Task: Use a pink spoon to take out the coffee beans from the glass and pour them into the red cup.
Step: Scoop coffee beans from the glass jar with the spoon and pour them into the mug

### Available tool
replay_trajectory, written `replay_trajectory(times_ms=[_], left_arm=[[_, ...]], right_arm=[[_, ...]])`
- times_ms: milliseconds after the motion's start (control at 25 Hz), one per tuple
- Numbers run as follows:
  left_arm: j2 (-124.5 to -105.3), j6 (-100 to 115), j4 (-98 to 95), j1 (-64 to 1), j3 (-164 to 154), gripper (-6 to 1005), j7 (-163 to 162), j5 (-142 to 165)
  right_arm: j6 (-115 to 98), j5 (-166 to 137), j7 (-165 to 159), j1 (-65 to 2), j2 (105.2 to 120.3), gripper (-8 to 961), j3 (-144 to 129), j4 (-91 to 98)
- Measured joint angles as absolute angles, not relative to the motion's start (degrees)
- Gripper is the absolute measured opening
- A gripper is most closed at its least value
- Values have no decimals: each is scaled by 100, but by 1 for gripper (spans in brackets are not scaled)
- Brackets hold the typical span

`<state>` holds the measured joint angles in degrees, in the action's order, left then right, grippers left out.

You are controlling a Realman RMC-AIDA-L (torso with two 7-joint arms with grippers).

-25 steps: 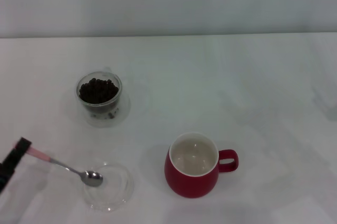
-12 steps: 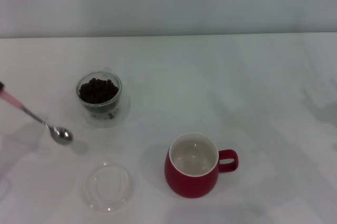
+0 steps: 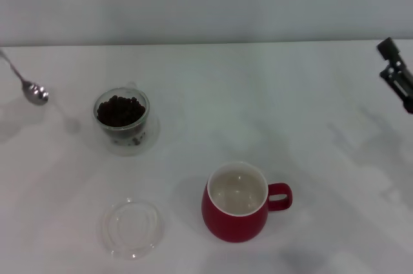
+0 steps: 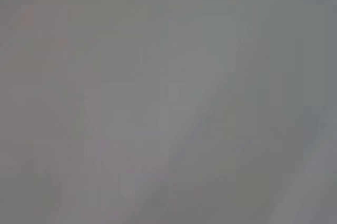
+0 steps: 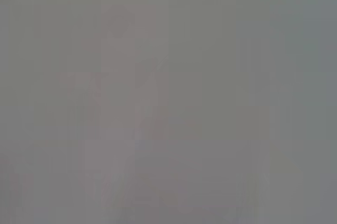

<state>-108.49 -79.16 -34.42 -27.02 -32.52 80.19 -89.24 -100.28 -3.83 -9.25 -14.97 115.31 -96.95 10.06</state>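
Note:
The pink spoon hangs in the air at the far left of the head view. Only its metal bowl and thin neck show; the pink handle and my left gripper holding it are past the left edge. The spoon's bowl looks empty and is left of the glass, which holds the coffee beans. The red cup stands in the front middle with its handle to the right and its cream inside empty. My right gripper shows at the right edge, far from everything. Both wrist views are plain grey.
A flat shallow clear glass dish lies at the front left, below the glass. The white table ends at a pale wall behind.
The spoon rose out of the flat dish and moved up and left, past the left side of the glass. My left gripper left the view. My right gripper came in at the right edge.

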Motion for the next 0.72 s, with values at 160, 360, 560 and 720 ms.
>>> replay_trajectory(times_ms=[160,360,560,720], left_arm=[[-10771,-7767,-3645,-3136,-3258,125,7893,-8390],[-10801,-7486,-3715,-3662,-3262,124,7748,-7644],[-10834,-7372,-3743,-4071,-3285,124,7650,-6895],[-10869,-7315,-3745,-4283,-3446,125,7632,-6619]], right_arm=[[-10176,-393,-997,-1484,11528,815,-10055,1036],[-10290,-375,-1057,-1450,11522,815,-10159,1001],[-10358,-353,-1134,-1380,11513,815,-10146,923],[-10336,-344,-1134,-1346,11513,815,-10116,853]])
